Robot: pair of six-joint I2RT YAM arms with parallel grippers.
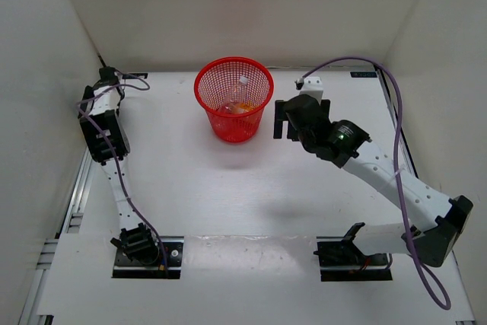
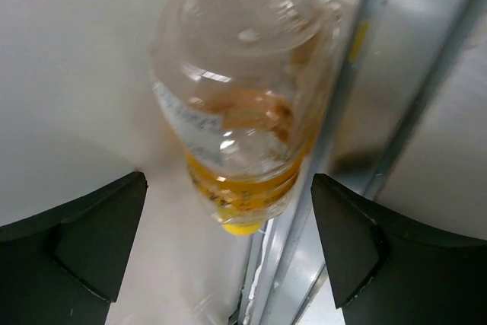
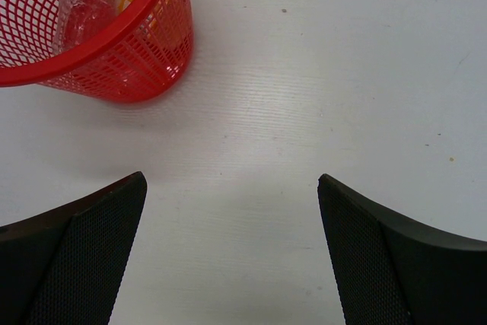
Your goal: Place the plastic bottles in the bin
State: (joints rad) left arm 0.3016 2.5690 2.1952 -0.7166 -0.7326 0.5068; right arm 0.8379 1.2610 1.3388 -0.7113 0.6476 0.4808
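The tiny clear bottle with a yellow band point(image 2: 240, 119) lies against the metal rail at the table's far left corner, its yellow end toward me. My left gripper point(image 2: 228, 180) is open, with a finger on each side of the bottle's near end and not touching it. In the top view the left gripper point(image 1: 107, 79) hides that bottle. The red mesh bin point(image 1: 228, 123) holds the clear bottle with a white cap point(image 1: 237, 93) and the orange bottle point(image 1: 243, 108). My right gripper point(image 1: 281, 121) is open and empty, just right of the bin point(image 3: 144, 58).
White walls enclose the table on three sides. A grey metal rail point(image 2: 342, 150) runs along the left edge beside the tiny bottle. A white and black fitting point(image 1: 310, 81) sits at the back right. Purple cables trail along both arms.
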